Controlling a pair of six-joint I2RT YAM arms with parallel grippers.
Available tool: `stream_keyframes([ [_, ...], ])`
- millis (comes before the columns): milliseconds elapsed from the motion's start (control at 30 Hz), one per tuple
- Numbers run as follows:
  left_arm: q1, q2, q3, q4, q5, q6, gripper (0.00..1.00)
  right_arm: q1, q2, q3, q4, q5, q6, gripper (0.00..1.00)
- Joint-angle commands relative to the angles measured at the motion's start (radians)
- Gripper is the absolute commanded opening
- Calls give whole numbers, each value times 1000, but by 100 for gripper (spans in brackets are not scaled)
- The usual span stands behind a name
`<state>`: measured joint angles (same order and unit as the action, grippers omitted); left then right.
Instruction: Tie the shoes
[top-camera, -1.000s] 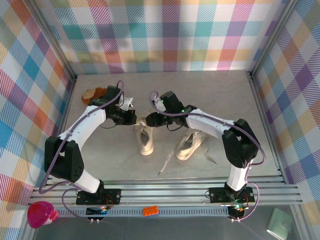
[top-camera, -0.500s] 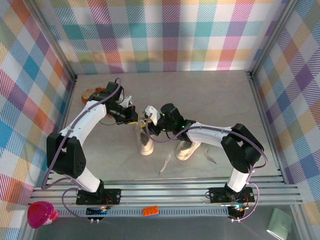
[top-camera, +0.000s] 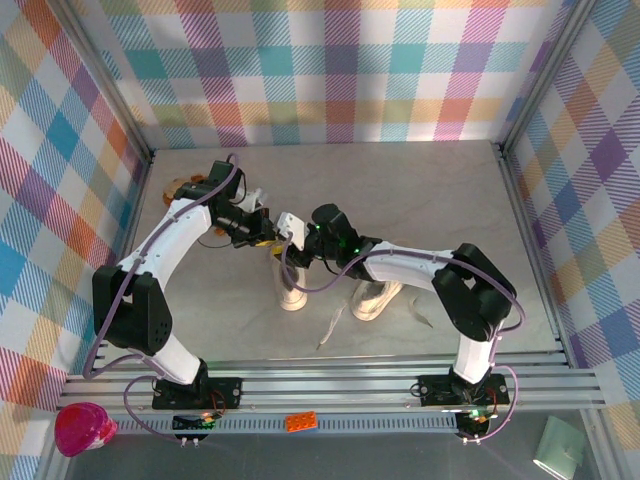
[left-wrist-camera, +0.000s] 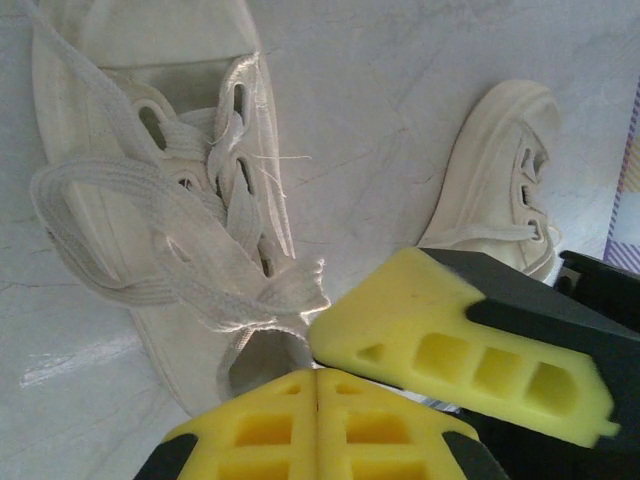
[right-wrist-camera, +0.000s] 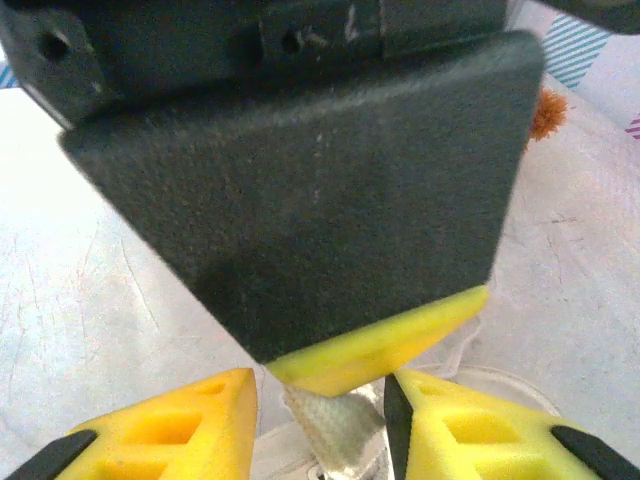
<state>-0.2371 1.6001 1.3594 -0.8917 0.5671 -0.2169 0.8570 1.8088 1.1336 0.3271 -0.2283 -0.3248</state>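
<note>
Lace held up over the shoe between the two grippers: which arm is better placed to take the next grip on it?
Right. The right gripper is open around the lace, so it likely only has to close. The left gripper is shut, apparently on that lace.

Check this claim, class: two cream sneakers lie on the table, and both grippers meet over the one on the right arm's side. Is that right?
Not quite. The top view shows the left gripper and right gripper meeting over the sneaker on the left arm's side. The other sneaker lies apart from them.
</note>
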Motion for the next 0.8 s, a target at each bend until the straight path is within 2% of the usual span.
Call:
stream_keyframes([
  [0, 13, 1, 35, -28, 44, -16, 0, 9, 27, 47, -11, -37, -57, 39],
  [100, 14, 0, 35, -26, 50, -18, 0, 8, 41, 62, -7, -17, -64, 32],
  [133, 15, 0, 35, -24, 52, -19, 0, 9, 45, 67, -7, -9, -68, 26],
  [200, 16, -1, 35, -21, 57, -18, 0, 8, 48, 71, -2, 16, -74, 5],
  [233, 18, -2, 34, -18, 60, -16, 0, 8, 47, 71, -1, 24, -75, 0],
  [300, 29, -8, 34, -3, 56, -10, 0, 6, 42, 66, 6, 43, -73, 0],
  [333, 40, -12, 31, 6, 46, -14, 5, 0, 39, 61, 3, 38, -64, 0],
  [433, 89, -19, 20, 47, -28, -70, 34, -11, 28, 42, 5, 23, -44, 0],
  [500, 117, -8, 6, 88, -98, -142, 44, -13, 25, 29, 5, 17, -42, 0],
  [567, 134, 19, -6, 126, -153, -221, 50, -13, 23, 21, 6, 11, -35, 0],
  [767, 141, 141, -44, 308, -201, -410, 52, -14, 23, 5, 24, 7, -20, 0],
])
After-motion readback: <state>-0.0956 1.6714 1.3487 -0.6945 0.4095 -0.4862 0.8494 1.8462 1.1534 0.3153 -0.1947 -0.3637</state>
